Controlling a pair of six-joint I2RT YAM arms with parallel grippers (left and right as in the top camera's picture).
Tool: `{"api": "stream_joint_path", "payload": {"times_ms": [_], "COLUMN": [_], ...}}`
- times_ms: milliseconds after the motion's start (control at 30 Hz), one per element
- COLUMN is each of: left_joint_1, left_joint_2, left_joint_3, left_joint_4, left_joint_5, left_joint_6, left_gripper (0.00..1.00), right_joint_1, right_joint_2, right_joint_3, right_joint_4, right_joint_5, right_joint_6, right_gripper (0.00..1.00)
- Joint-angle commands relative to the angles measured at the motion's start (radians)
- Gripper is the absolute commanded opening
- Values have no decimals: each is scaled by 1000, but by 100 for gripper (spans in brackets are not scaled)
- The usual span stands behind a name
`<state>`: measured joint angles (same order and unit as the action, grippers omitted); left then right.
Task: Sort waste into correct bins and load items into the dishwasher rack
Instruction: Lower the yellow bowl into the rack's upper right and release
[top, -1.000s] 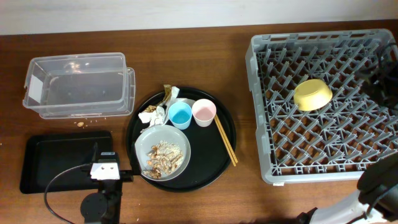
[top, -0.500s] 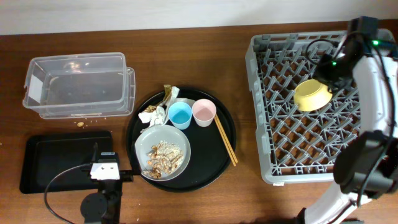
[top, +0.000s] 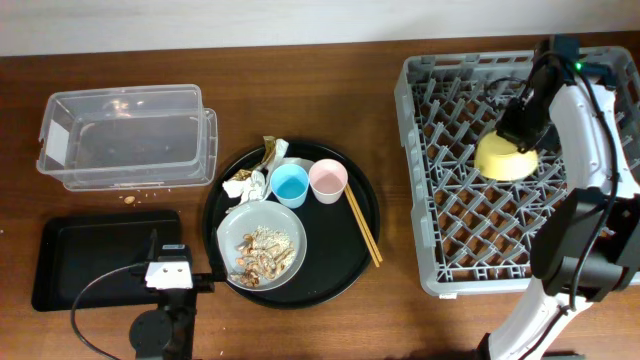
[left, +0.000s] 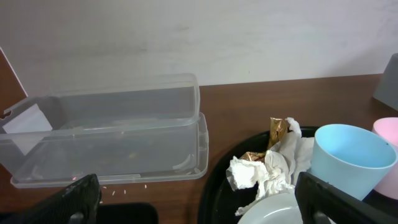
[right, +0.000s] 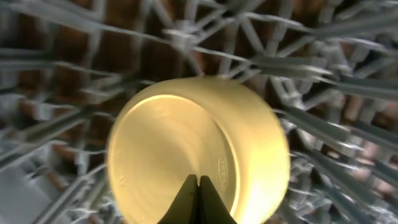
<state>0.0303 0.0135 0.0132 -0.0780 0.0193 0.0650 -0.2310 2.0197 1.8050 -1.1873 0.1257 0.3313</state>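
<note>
At the far left of the table (top: 390, 70) one clear tub (top: 125, 135) is sitting with nothing in it, and one shallow black tray (top: 105, 260) is lying just in front of it, both waiting to take the waste. The left gripper (left: 196, 180) is hanging low beside that tray with its jaws wide apart, gripping nothing and facing the tub and the rubbish, which looks like a ready stance for a first pick. In the middle, one round black tray (top: 350, 262) is carrying what remains to be sorted: one clump of crumpled napkins (top: 255, 180) with a gold-brown wrapper (top: 270, 148) tucked into it, one blue cup (top: 289, 184) and one pink cup (top: 327, 180) standing upright and touching each other, one grey plate (top: 229, 228) bearing one pile of food scraps (top: 262, 255), and two chopsticks (top: 362, 225) lying together along the tray's right side. At the right, the single large rack (top: 412, 180) is holding one yellow bowl (top: 505, 158), resting upside down among the pegs in the upper middle rows, presumably so that it drains. The right gripper (right: 199, 186) is hanging directly over the bowl's upturned base with its jaws pressed together and clamping nothing, so the bowl seems to be already loaded; whether the tips are touching it cannot be told.
</note>
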Motion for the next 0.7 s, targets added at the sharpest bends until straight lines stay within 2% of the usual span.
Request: {"api": "stream_joint_path", "payload": {"times_ms": [0,200,300,400,500,600,667], "left_joint_1": [-4,-4,-4,-4,-4,-4,-4], "left_joint_2": [-7,-7,-7,-7,-7,-7,-7], "left_joint_3": [-5,-5,-5,-5,-5,-5,-5], "left_joint_4": [-2,-2,-2,-2,-2,-2,-2], "left_joint_5": [11,11,11,11,11,11,11], "left_joint_6": [19,19,19,19,19,19,19], "left_gripper": [99,99,99,99,99,99,99], "right_joint_1": [-6,-31,-31,-30,-21,13,59], "right_joint_2": [2,-5,-37,-88,-175,-246,-284], "right_joint_3": [19,59,99,135,148,148,148], "right_joint_4": [-53,-136,-184,-215,-213,-234,-256], "right_joint_5": [174,166,101,-7,-306,-557,-601], "right_joint_6": [71,71,70,61,-92,-202,-224], "right_gripper": [4,4,4,4,4,20,34]}}
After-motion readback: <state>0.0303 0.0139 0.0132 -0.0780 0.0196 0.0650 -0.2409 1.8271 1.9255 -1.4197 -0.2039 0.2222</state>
